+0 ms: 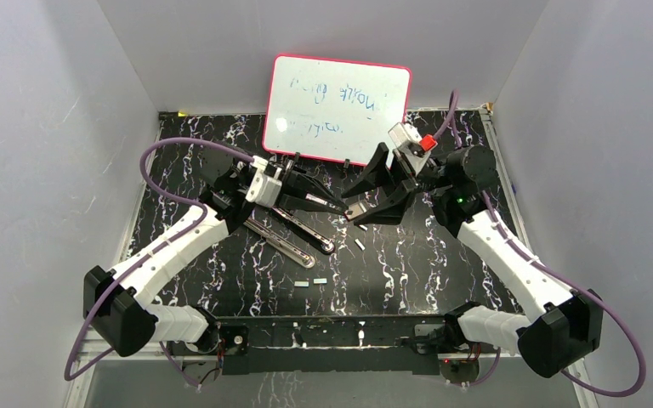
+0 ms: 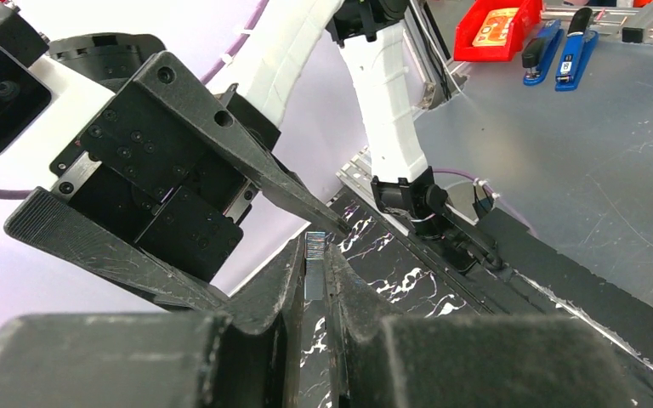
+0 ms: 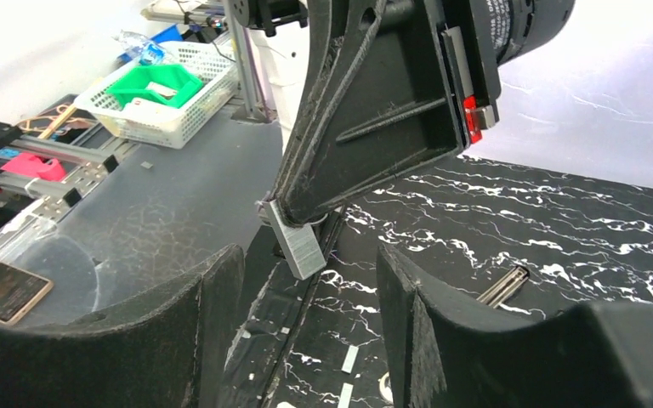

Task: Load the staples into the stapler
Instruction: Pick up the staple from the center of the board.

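Above the middle of the table [image 1: 221,289], the two grippers meet tip to tip. The left gripper [image 2: 314,260] has its jaws closed on a strip [image 2: 315,245] of staples, pinching the strip's upper part so that the silvery rest juts out past the fingertips toward the right gripper, slanting down. The right gripper [image 3: 308,255] faces it with jaws wide apart and holds nothing. In the right wrist view the strip hangs between the right fingers [image 3: 208,297], touching neither of them.

The stapler [image 1: 293,236] lies opened flat on the table at about 7 o'clock from the meeting point, under the left gripper's wrist. Its two long halves are spread apart, both running toward 4 o'clock. The shiny rail [image 3: 503,287] shows at 4 o'clock from the strip in the right wrist view.

Loose staples rest on the marbled surface: two short pieces [image 1: 310,281] side by side at 6 o'clock from the stapler, and one piece [image 1: 360,244] at 6 o'clock from the grippers. A whiteboard [image 1: 337,106] leans at the table's 12 o'clock edge.
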You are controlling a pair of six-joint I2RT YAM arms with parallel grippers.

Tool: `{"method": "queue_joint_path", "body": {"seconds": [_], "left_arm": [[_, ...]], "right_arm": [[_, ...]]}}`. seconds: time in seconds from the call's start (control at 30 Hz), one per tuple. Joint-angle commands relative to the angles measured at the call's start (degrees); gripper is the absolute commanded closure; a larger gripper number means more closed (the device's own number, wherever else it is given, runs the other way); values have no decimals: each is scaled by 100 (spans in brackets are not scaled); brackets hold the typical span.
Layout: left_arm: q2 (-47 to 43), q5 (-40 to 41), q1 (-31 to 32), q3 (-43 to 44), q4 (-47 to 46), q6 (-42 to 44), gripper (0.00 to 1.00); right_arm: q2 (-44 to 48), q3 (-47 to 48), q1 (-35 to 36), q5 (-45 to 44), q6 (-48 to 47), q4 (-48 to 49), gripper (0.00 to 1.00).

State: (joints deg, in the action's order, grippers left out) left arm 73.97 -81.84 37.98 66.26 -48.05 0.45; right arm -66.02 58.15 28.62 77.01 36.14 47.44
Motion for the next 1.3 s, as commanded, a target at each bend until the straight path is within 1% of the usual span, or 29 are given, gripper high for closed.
{"method": "queue_joint_path", "body": {"seconds": [0.0,0.07,0.23,0.5,0.77,1.07,1.27], "left_arm": [[-248,-279,37,96,-319,381,92],[-243,-374,34,78,-319,495,92],[-262,-491,54,13,-316,680,93],[-259,-563,61,69,-323,660,93],[-246,-565,60,72,-310,657,94],[-219,-570,61,95,-317,603,94],[-208,-555,60,107,-326,573,91]], "right_arm": [[43,500,130,260,-649,-886,36],[12,559,182,284,-721,-1056,38],[-39,591,251,279,-731,-1120,43],[-106,645,330,373,-744,-1197,48],[-85,654,348,368,-859,-1360,59],[-74,662,368,383,-941,-1437,65],[-60,654,374,373,-994,-1474,72]]}}
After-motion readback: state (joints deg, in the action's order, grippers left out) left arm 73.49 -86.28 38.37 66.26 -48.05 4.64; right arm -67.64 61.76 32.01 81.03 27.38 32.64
